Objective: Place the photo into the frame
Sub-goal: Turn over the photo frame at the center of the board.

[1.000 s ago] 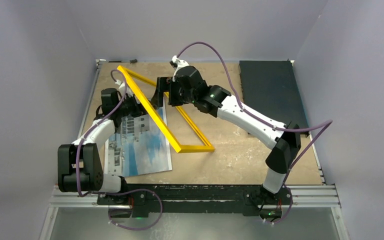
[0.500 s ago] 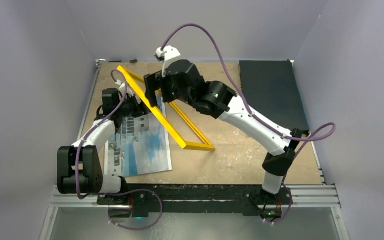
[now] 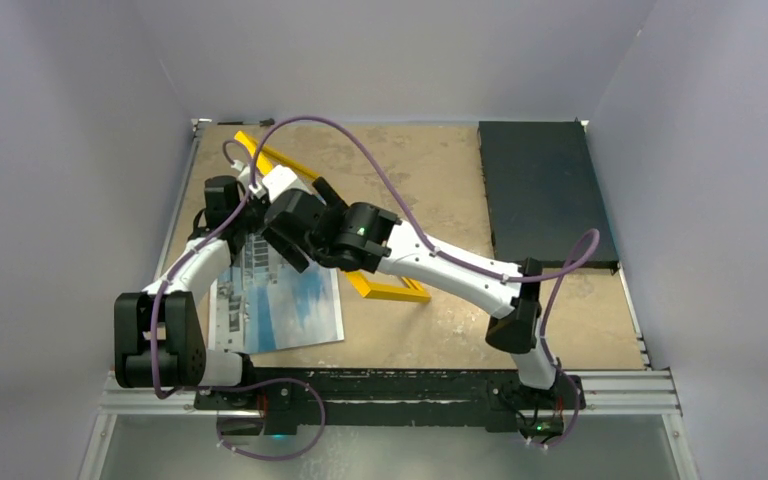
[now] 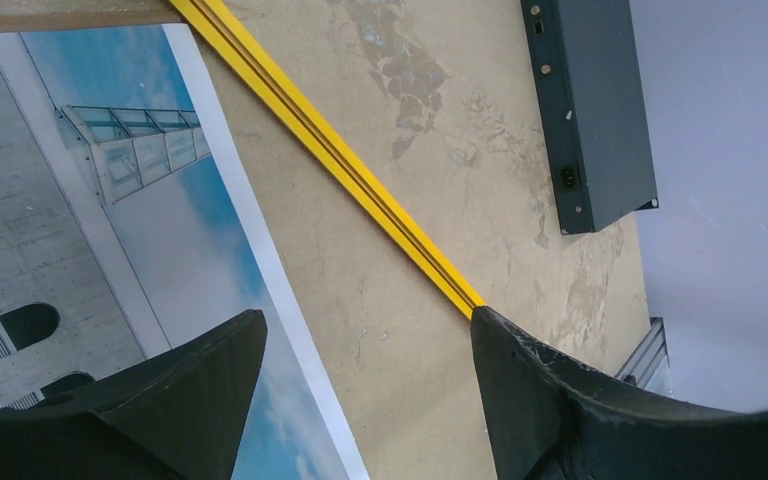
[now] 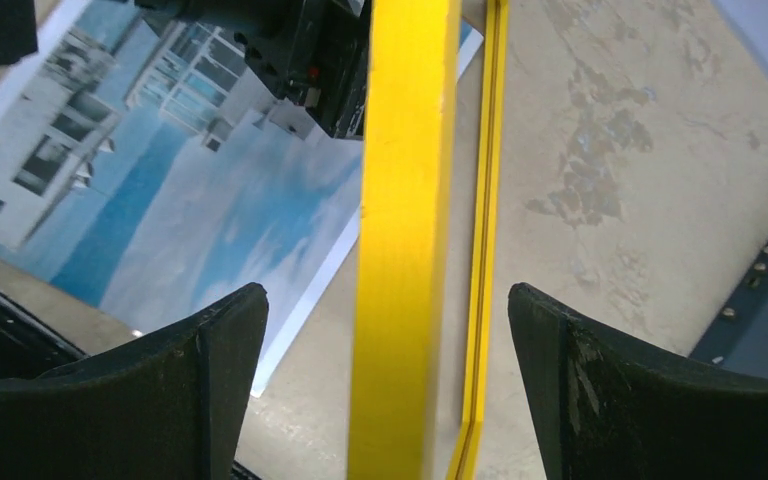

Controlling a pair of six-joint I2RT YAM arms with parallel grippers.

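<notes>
Over the counter's left half: the right arm (image 3: 440,265) is now stretched across the frame (image 3: 395,292); a second ago its wrist was held above the far middle of the counter (image 3: 440,190).
Change at the right elbow: it has been drawn in from the right edge toward the near middle.
Change in the purple cable (image 3: 360,135): the loop, formerly arched over the far middle, is now spread wide over the far half.
Place of the frame: unmoved, with its far and near corners seen at the same spots and the rest covered by the right arm. One long rail is raised and the other is laid on the counter.
Place of the photo (image 3: 280,300): unmoved, laid face up and flat at the near left, with one corner tucked under the raised rail.
Pose of the left arm (image 3: 195,265): unchanged. The forearm is run up the left side and the wrist is turned toward the frame.
Pose of the right arm: the elbow is bent, the forearm is reached leftward, and the wrist is tipped down over the raised rail.
State of the right jaws: spread wide and set astride the raised rail, with a gap left beside each finger (image 5: 210,380).
State of the left jaws: spread, with nothing pinched between them. The lower rail is seen running up to one finger (image 4: 540,400), but whether they touch cannot be told.
</notes>
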